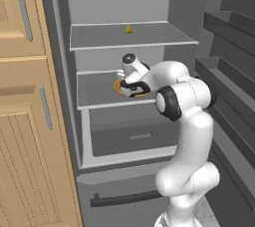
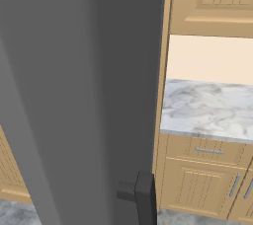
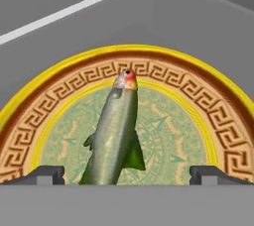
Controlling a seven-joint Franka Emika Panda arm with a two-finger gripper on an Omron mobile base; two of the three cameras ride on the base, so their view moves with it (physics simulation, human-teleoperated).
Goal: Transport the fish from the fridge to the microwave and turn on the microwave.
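no readable text, labels, brands, numbers or signs anywhere.

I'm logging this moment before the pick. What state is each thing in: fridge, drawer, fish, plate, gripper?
fridge: door open, shelves exposed.
drawer: shut.
fish: lying on the plate, not gripped.
plate: flat on the middle shelf, under the fish.
gripper: open, fingertips either side of the fish.
yellow cone: resting on the upper shelf.
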